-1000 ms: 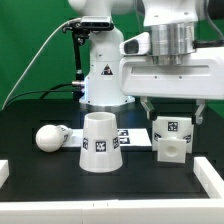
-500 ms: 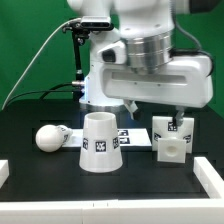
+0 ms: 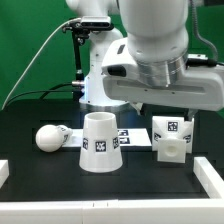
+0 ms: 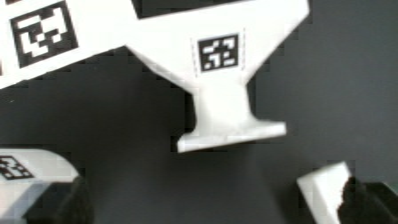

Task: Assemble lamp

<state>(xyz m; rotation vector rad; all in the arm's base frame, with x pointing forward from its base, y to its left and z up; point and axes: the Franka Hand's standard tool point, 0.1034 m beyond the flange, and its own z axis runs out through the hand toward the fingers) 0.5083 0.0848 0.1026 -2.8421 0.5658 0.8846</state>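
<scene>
The lamp's three white tagged parts lie apart on the black table in the exterior view. The cone shade (image 3: 100, 143) stands in the middle. The ball-headed bulb (image 3: 48, 138) lies at the exterior view's left. The squarish base block (image 3: 172, 141) is at the exterior view's right. My gripper (image 3: 166, 111) hangs above and in front of the base block, open and empty. In the wrist view the base block (image 4: 217, 85) shows as a white tagged piece beyond my gripper (image 4: 214, 216). The dark fingers sit in the two lower corners with bare table between them.
The marker board (image 3: 132, 136) lies behind the shade and shows in the wrist view (image 4: 54, 35). The robot pedestal (image 3: 100, 75) stands at the back. White rails sit at the front corners (image 3: 208, 176). A tagged white corner (image 4: 18, 166) is near one finger.
My arm has swung toward the exterior camera and looms larger, with the gripper still above the base block. The shade, bulb and base have not moved.
</scene>
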